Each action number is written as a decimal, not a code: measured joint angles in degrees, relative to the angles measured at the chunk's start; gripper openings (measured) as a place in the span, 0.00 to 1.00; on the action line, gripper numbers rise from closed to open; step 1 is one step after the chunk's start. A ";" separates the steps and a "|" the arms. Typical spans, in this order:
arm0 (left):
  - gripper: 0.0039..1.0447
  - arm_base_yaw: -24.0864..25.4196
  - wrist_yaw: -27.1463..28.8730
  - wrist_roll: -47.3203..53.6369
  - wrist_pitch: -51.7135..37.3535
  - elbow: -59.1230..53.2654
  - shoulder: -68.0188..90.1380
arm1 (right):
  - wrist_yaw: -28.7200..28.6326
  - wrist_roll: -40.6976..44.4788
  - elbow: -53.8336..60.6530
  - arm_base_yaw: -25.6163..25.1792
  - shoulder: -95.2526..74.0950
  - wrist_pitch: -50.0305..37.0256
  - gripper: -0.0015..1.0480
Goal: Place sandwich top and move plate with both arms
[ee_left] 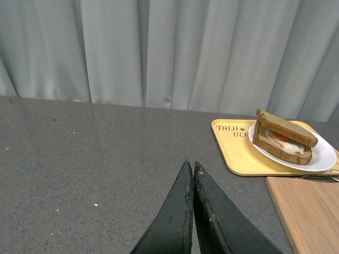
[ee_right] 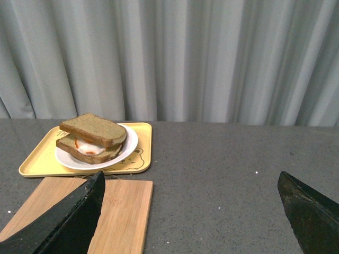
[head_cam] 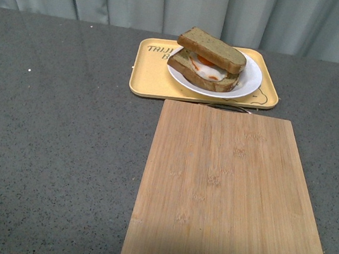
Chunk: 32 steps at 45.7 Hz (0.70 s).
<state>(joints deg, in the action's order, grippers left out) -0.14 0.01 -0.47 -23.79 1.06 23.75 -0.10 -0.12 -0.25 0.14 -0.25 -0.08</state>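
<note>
Grey speckled table (head_cam: 58, 151), pale curtain along its far edge; neither arm shows in the front view. Left side of the table is bare grey surface. Left gripper (ee_left: 192, 169), black, hovers above that left part, fingers pressed together tip to tip, holding nothing. Moving right: the yellow rectangular bear-print tray (head_cam: 147, 79) lies near the far edge, slightly right of centre. On it sits the round white broad-rimmed plate (head_cam: 252, 78), towards the tray's right end. On the plate: lower brown bread slice with fried egg (head_cam: 209, 70), and the sandwich top, a thick brown wholemeal slice with darker crust (head_cam: 213, 48), resting on the egg, tilted and shifted a little off the lower slice. A light bamboo cutting board (head_cam: 223, 193) runs from just in front of the tray to the near edge. Right gripper (ee_right: 193, 209), black, hangs above the right half of the table, fingers spread wide, empty, well apart from the plate. Judgement: placing the top looks done; step in hand is moving the plate. Next move calls for both arms to reach the far edge, left fingers to open, and each gripper to take an opposite rim of the plate, lifting level so the loose top slice does not slide.
</note>
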 joint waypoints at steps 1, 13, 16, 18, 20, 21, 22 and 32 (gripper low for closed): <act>0.03 0.00 0.00 0.00 0.52 0.00 -0.52 | 0.00 0.00 -0.02 0.00 0.00 0.00 0.91; 0.03 0.00 0.00 0.00 5.79 0.00 -5.97 | 0.00 0.00 -0.02 0.00 0.00 0.00 0.91; 0.03 0.00 0.00 0.00 7.06 0.00 -7.21 | 0.00 0.00 -0.02 0.00 0.00 0.00 0.91; 0.03 0.00 0.00 0.00 7.85 0.00 -8.00 | 0.00 0.00 -0.02 0.00 0.00 0.00 0.91; 0.03 0.00 0.00 0.00 8.76 0.00 -8.96 | 0.00 0.00 -0.02 -0.02 0.00 0.00 0.91; 0.03 0.00 0.00 0.00 9.29 0.00 -9.46 | 0.00 0.00 -0.02 0.00 0.00 -0.02 0.91; 0.03 0.00 0.00 0.00 9.70 0.00 -9.94 | 0.00 0.00 -0.02 0.00 0.00 0.00 0.91; 0.03 0.00 0.00 0.00 13.35 0.00 -13.51 | 0.00 0.00 0.00 -0.02 0.00 0.00 0.91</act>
<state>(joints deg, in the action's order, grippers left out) -0.14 0.01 -0.47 -10.44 1.06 10.24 -0.10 -0.12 -0.25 0.12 -0.25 -0.08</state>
